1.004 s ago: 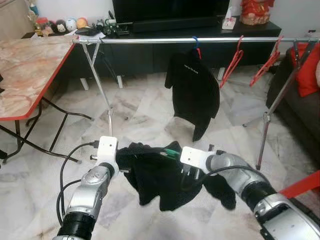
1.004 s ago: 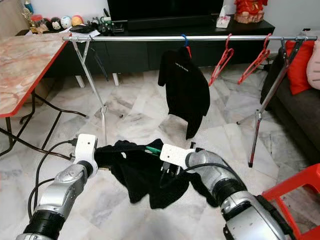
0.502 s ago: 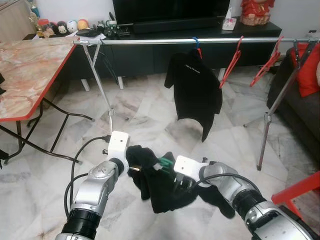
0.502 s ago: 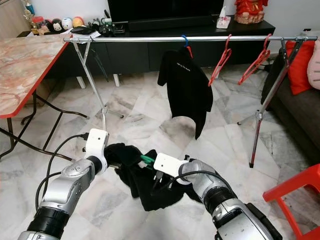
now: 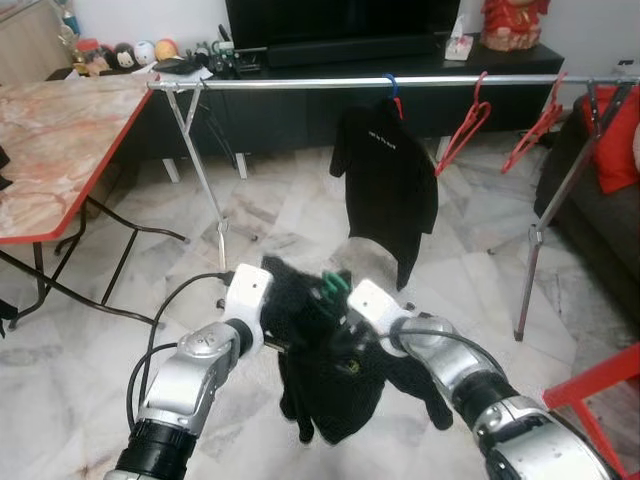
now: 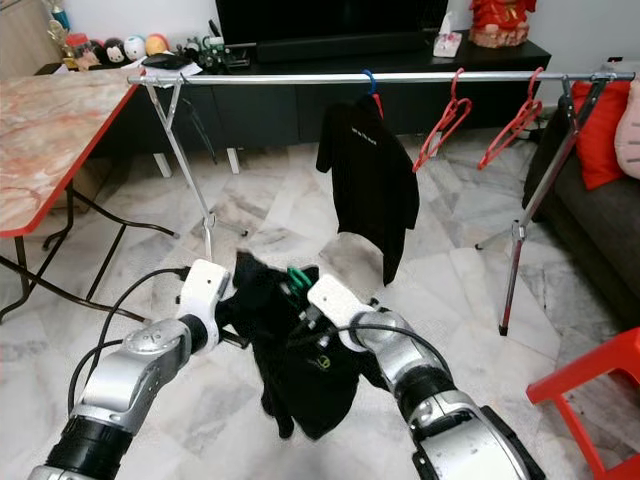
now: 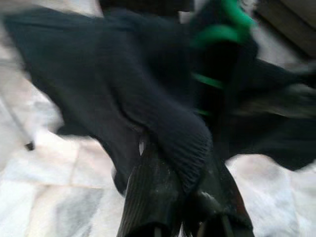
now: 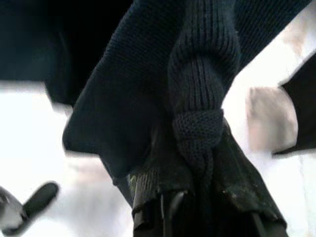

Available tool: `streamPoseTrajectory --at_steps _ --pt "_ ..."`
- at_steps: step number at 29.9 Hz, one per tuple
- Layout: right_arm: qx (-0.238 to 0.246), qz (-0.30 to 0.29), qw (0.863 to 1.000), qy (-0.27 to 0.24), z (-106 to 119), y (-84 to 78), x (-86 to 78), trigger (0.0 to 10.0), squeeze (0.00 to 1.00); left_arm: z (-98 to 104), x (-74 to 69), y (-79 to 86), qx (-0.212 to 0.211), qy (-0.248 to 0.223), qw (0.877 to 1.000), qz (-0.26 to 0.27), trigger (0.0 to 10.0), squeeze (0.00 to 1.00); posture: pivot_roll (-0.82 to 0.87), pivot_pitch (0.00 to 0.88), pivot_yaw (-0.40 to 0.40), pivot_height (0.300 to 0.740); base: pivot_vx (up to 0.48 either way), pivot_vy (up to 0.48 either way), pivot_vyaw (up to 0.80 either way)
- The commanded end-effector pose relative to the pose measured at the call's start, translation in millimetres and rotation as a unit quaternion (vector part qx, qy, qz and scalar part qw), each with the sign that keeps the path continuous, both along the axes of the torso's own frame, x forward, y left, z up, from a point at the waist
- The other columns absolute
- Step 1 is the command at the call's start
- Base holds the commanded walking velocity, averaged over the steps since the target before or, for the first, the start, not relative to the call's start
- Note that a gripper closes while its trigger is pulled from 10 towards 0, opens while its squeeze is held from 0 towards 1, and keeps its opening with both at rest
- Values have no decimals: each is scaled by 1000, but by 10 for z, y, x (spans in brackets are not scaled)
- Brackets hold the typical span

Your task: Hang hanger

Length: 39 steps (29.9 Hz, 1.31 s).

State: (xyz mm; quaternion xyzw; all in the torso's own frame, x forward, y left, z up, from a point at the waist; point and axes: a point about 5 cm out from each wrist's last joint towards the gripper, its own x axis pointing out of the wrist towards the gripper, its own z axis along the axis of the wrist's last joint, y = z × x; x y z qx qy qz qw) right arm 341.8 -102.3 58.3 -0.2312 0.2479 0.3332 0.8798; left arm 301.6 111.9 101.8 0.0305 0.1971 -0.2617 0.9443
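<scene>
Black garment (image 5: 330, 370) shifted, both end effectors gripping

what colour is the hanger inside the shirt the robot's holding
Green hanger, clearest in the left wrist view.

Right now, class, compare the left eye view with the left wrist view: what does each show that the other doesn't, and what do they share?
Left eye view: the steel rail, a black shirt hanging on it, two bare red hangers, the marble-top table. Left wrist view: a close look at ribbed knit pinched in the left gripper jaws. Shared: the black sweater and the green hanger in it.
</scene>
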Motion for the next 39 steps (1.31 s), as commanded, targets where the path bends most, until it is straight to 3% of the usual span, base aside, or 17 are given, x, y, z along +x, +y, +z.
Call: streamPoseTrajectory --at_steps 1,3,4,5,6,18,23,31,32,33,34,35,39 --pt "35 -1 999 -28 169 57 91 0 0 -28 -53 -11 2 10 1000 -17 10000 0 -122 0 58 740 0 0 0" --pt "36 -1 999 -32 184 56 102 0 0 -31 -65 -31 0 13 1000 -25 10000 0 -121 0 55 740 0 0 0" --pt "37 0 999 -34 196 57 109 0 0 -34 -78 -43 -1 14 999 -31 10000 812 -121 0 55 740 0 0 0" --pt "37 0 999 -34 196 57 109 0 0 -34 -78 -43 -1 14 999 -31 10000 812 -121 0 55 740 0 0 0" --pt "39 0 999 -36 206 59 116 0 0 -34 -88 -50 -2 16 999 -35 10000 1000 -120 0 54 740 0 0 0" --pt "44 20 998 -50 248 11 130 0 0 -29 -155 12 9 17 999 -51 10000 1000 -120 0 52 740 0 0 0" --pt "10 72 996 -56 207 -51 82 0 0 104 -156 175 10 -26 999 -42 10000 1000 -117 0 51 740 0 0 0" --pt "-32 106 992 -57 161 -197 42 0 0 231 -225 270 -3 -66 995 -71 10000 1000 -116 0 51 740 0 0 0" --pt "-35 108 992 -57 157 -216 39 0 0 245 -239 270 -10 -69 995 -77 10000 1000 -114 0 50 740 0 0 0" --pt "-56 145 986 -58 143 -373 -9 0 0 316 -390 236 -38 -79 985 -150 10000 1000 -115 0 53 740 0 0 0" --pt "-56 145 986 -58 143 -373 -9 0 0 316 -390 236 -38 -79 985 -150 10000 1000 -115 0 53 740 0 0 0" --pt "-69 175 981 -56 137 -447 -49 0 0 348 -471 215 -50 -81 977 -190 10000 1000 -122 0 57 740 0 0 0" --pt "-77 196 976 -52 131 -483 -74 0 0 405 -513 191 -62 -84 970 -219 10000 1000 -122 0 57 740 0 0 0"
